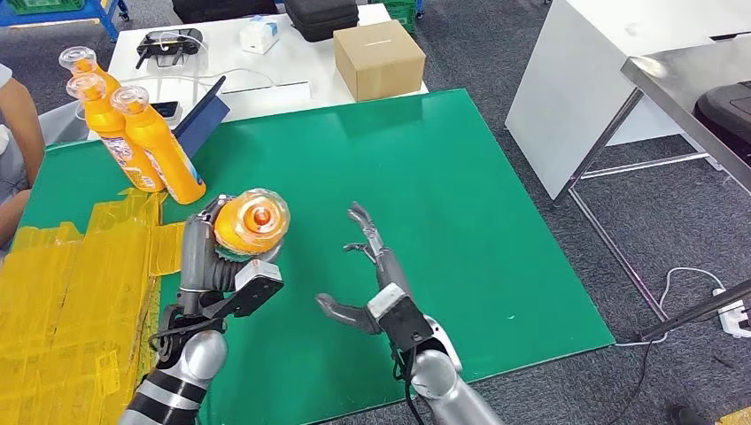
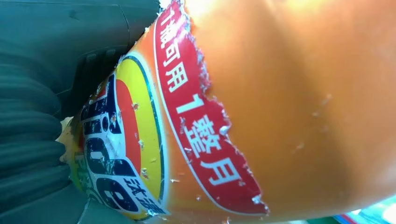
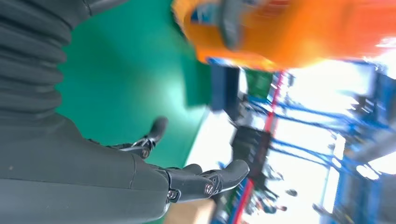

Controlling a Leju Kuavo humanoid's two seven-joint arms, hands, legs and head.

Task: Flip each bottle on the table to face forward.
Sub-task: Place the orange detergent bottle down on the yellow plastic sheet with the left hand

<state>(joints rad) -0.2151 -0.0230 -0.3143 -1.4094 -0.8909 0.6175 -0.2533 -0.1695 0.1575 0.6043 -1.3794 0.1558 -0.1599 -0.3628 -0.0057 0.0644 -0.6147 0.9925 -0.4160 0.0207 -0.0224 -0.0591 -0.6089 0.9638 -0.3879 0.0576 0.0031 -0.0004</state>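
Note:
My left hand point(image 1: 211, 258) grips an orange bottle point(image 1: 251, 221) and holds it raised over the green mat point(image 1: 460, 195), its clear cap pointing up toward the camera. The left wrist view looks straight onto that bottle's torn red, yellow and blue label point(image 2: 140, 149). My right hand point(image 1: 372, 266) floats open to the right of the bottle, fingers spread, a short gap away from it. In the right wrist view the orange bottle point(image 3: 299, 32) is blurred beyond the right hand's fingers point(image 3: 205, 179). Three more orange bottles point(image 1: 133, 124) stand upright at the mat's far left.
Yellow sheets point(image 1: 71, 292) cover the mat's left side. A dark blue tablet point(image 1: 199, 115) leans behind the standing bottles. A cardboard box point(image 1: 378, 58), black cases and a headset lie on the white table behind. A person's arm point(image 1: 18, 133) shows at the left edge. A metal table point(image 1: 682, 97) stands at right.

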